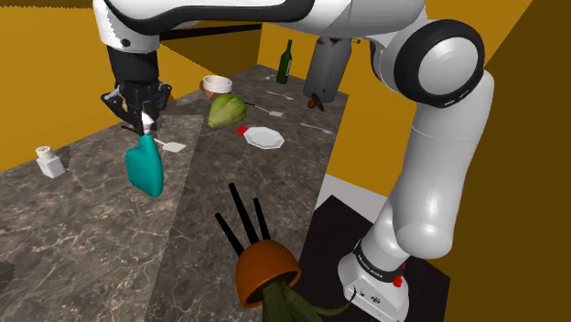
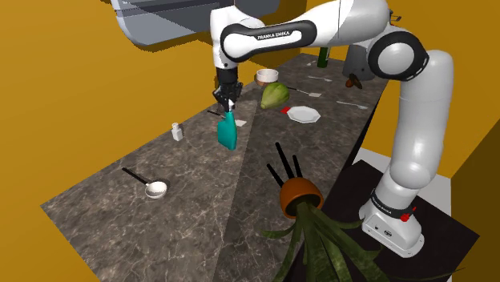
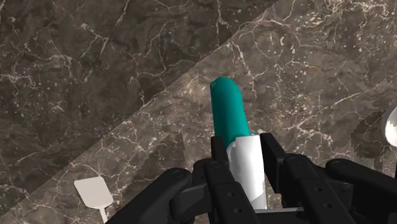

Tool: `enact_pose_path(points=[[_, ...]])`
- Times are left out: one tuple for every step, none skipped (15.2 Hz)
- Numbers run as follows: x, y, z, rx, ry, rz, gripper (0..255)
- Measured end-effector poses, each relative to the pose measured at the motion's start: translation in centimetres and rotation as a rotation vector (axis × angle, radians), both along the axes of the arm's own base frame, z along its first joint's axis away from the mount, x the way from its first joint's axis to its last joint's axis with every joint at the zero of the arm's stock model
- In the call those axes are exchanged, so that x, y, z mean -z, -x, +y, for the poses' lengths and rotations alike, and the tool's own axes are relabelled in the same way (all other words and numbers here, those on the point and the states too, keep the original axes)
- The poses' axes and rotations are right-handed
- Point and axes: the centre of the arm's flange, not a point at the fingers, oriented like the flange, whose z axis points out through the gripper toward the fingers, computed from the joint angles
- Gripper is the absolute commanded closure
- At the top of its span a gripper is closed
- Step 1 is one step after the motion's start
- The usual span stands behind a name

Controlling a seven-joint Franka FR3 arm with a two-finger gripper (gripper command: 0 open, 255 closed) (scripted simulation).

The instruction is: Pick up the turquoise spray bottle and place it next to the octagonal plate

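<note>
One turquoise spray bottle (image 1: 145, 172), hanging vertical, head up, gripper (image 1: 145, 124) clasping it.

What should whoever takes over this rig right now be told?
Gripper: shut on the bottle's white head.
Bottle: turquoise, hanging upright under the gripper, apparently just off the counter.
Plate: white, octagonal, farther along the counter towards the shoulder view's right, well apart from the bottle.
Done: grasp, and probably the lift.
Left: carry the bottle to the plate, set it down beside it, let go.
</note>
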Motion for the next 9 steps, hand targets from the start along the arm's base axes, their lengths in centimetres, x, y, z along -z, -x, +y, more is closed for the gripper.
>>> enact_pose_path(points=[[-0.6, 0.1, -1.3, 0.0, 0.0, 0.0, 255], [-1.1, 0.3, -2.2, 0.0, 0.0, 0.0, 255], [-1.7, 0.4, -3.6, 0.001, 0.0, 0.0, 255], [-2.1, 0.4, -4.9, 0.001, 0.0, 0.0, 255], [-2.7, 0.6, -5.9, 0.001, 0.0, 0.0, 255], [-3.5, 0.8, -7.2, 0.001, 0.0, 0.0, 255], [-4.0, 0.9, -8.3, 0.001, 0.0, 0.0, 255], [-4.4, 0.8, -9.6, 0.001, 0.0, 0.0, 255], [-4.9, 0.8, -10.9, 0.001, 0.0, 0.0, 255]])
